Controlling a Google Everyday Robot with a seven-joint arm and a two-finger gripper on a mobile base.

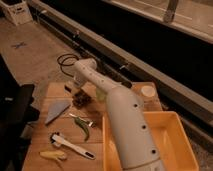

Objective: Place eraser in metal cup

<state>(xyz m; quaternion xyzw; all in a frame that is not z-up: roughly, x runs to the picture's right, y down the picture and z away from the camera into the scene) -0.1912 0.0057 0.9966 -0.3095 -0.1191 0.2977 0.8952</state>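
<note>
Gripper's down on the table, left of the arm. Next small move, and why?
Probably a short straight lift. The gripper sits low on the table, near the grey wedge; neither eraser nor metal cup can be made out, perhaps hidden under it or by the arm. Lifting would show whether it carries anything.

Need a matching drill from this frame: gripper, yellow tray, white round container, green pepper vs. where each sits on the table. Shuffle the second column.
Things:
1. gripper
2. yellow tray
3. white round container
4. green pepper

Places:
A. far right corner of the wooden table
B. lying left of the arm, near the table's middle
C. low over a dark object at the table's far left
D. fills the table's near right part

Pairs: 1-C, 2-D, 3-A, 4-B.
</note>
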